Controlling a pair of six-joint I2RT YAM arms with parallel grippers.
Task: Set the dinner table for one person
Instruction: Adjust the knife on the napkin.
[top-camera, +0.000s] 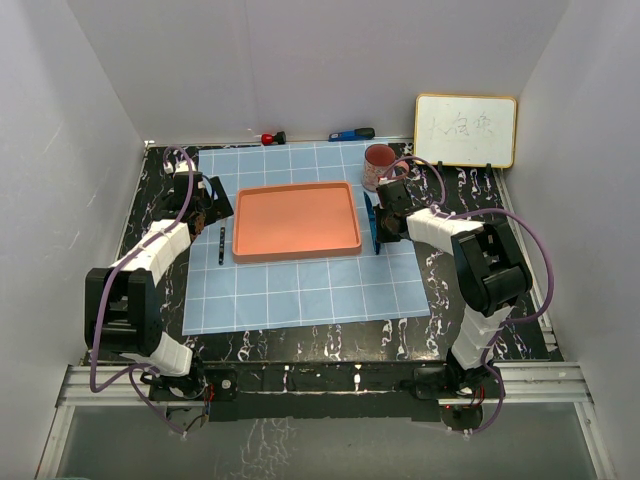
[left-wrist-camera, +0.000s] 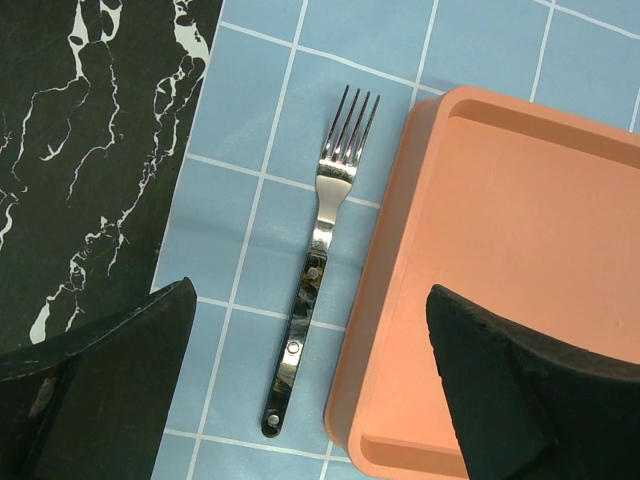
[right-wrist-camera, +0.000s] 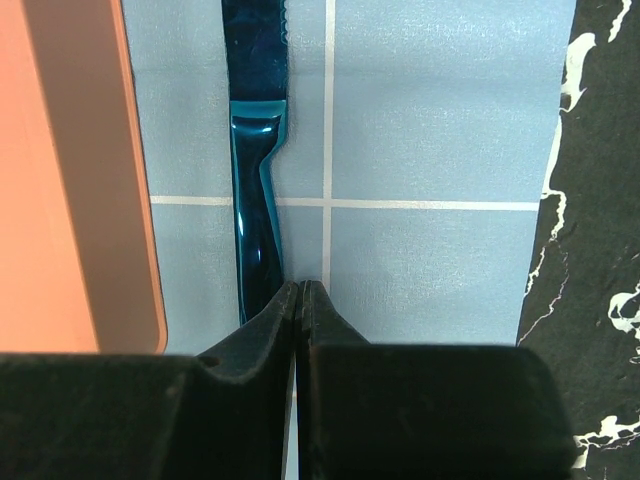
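The black marble-veined dinner table (top-camera: 470, 205) carries a light-blue gridded cloth (top-camera: 300, 290) with an orange tray (top-camera: 297, 220) on it. A steel fork (left-wrist-camera: 318, 250) lies on the cloth left of the tray, also seen from above (top-camera: 219, 246). My left gripper (left-wrist-camera: 310, 300) is open, its jaws wide apart over the fork's handle and the tray's edge (left-wrist-camera: 400, 300). A blue knife (right-wrist-camera: 255, 190) lies on the cloth right of the tray (top-camera: 372, 225). My right gripper (right-wrist-camera: 300, 285) is shut with nothing between its jaws, its tip just right of the knife's handle.
A red mug (top-camera: 380, 165) stands on the cloth behind the knife, close to my right wrist. A small whiteboard (top-camera: 465, 130) stands at the back right. A red-handled tool (top-camera: 270, 137) and a blue-handled tool (top-camera: 352, 134) lie along the back wall.
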